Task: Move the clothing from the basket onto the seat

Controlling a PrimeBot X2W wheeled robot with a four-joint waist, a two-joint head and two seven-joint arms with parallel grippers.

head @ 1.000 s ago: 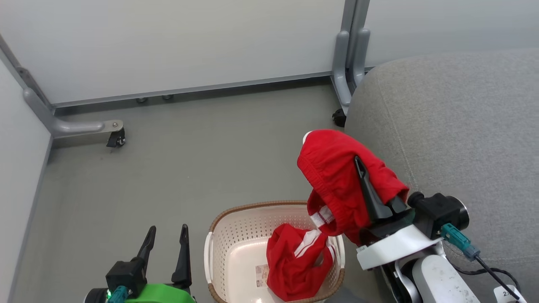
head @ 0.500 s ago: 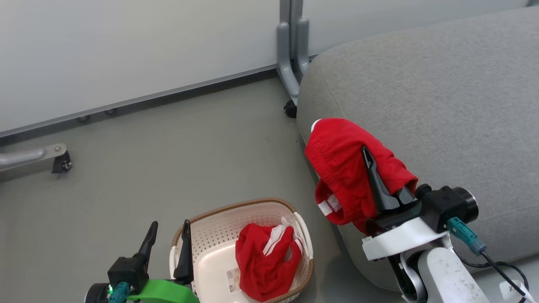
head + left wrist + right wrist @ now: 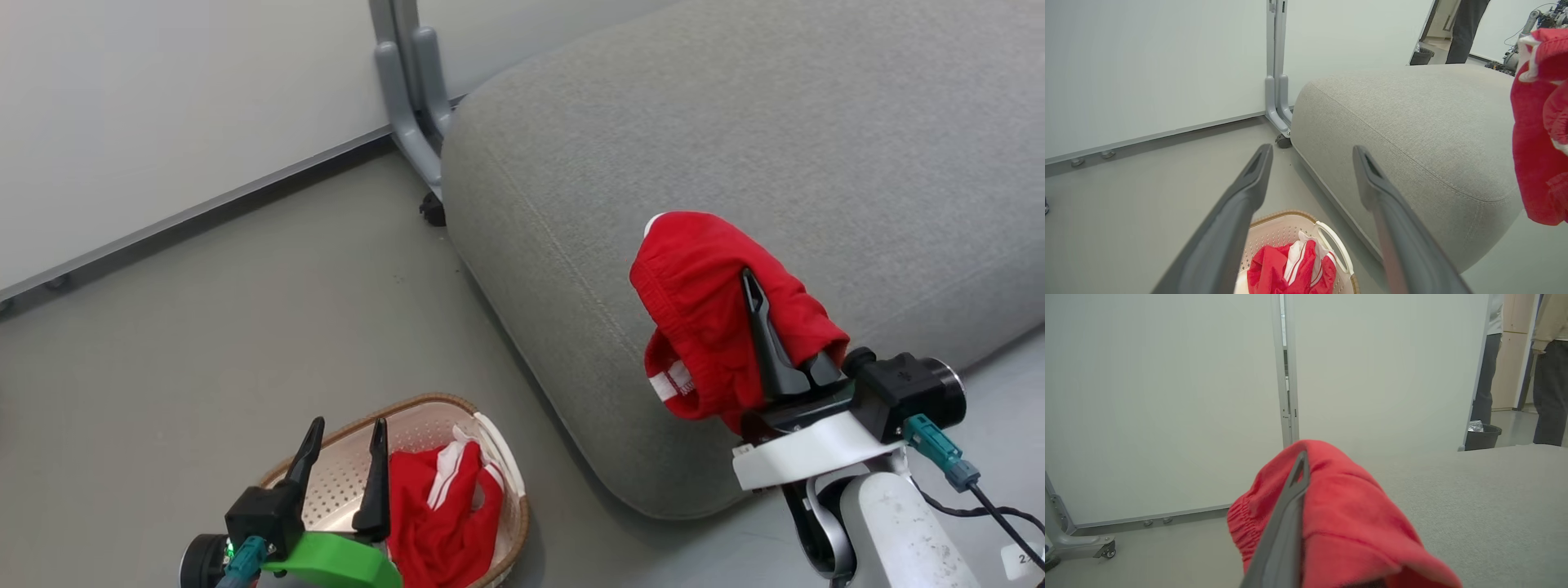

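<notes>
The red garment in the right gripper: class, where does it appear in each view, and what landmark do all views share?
Head view: held garment right of centre, the seat behind it.
Left wrist view: garment at right edge.
Right wrist view: garment at bottom centre.
Shared landmark: the grey seat.

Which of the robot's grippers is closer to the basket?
Left. The left gripper hovers open just above the basket rim; the right gripper, shut on a red garment, is away by the grey seat.
</notes>
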